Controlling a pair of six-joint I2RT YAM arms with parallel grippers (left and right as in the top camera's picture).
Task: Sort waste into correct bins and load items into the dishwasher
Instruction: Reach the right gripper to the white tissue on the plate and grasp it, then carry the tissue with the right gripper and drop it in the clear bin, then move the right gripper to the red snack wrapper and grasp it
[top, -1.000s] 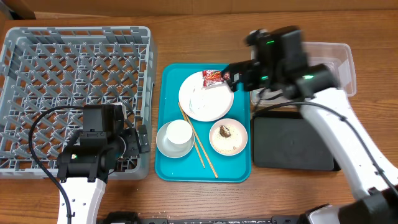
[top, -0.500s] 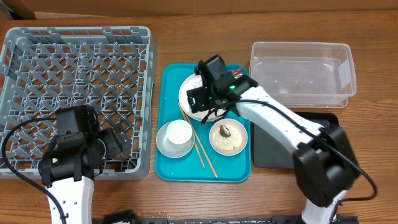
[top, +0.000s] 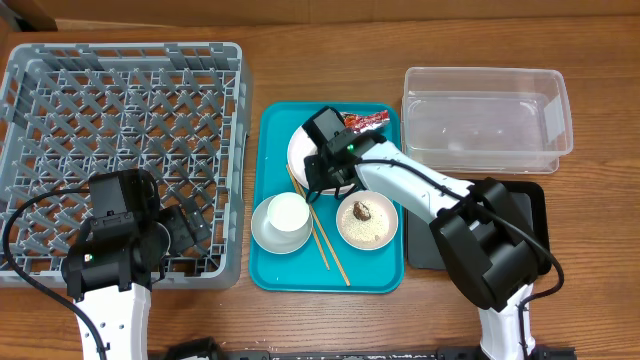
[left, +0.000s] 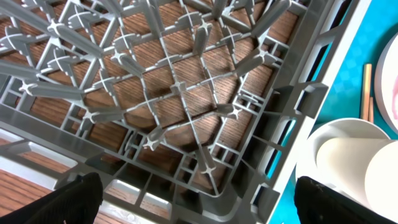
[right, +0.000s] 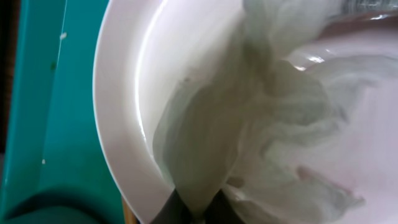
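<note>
My right gripper (top: 322, 172) is down on the white plate (top: 299, 143) in the teal tray, shut on a crumpled whitish translucent sheet (right: 249, 124) lying on the plate (right: 130, 81); its dark fingertips (right: 178, 210) pinch the sheet's lower fold. The red-and-silver wrapper (top: 366, 120) lies by the plate's far right rim. A white bowl holding a small cup (top: 283, 220), the chopsticks (top: 322, 238) and a small dish with rice and a brown scrap (top: 367, 222) sit in the tray's near half. My left gripper (top: 205, 228) hangs open over the grey dish rack's (top: 120, 100) near right corner (left: 261, 143).
The teal tray (top: 272, 275) lies between the rack and the bins. The clear tub (top: 487, 120) stands at the back right, with the black tray (top: 421, 248) in front of it, partly under my right arm's base. The bowl's rim (left: 348, 134) shows beside the rack.
My right arm came down from above the plate's far rim and its gripper shut on the whitish sheet. The wrapper now lies a little further right. The left arm shifted slightly left.
</note>
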